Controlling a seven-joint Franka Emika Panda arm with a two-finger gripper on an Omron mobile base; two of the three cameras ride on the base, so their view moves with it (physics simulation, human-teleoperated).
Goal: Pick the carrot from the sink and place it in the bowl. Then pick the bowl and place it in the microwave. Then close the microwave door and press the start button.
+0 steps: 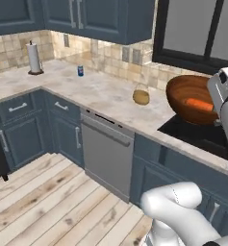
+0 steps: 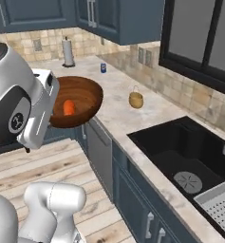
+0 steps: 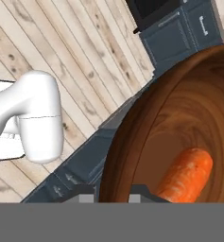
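Pincer point(image 3: 112, 189) clamped on bowl point(image 2: 80, 97) rim, bowl lifted clear of desk point(image 2: 123, 107), carrot point(image 2: 69, 107) lying inside bowl, sink point(image 2: 180, 152) off to the right, small tan basket point(image 2: 135, 100) on desk beside.

No readable text, label, brand, number or sign on anything here.
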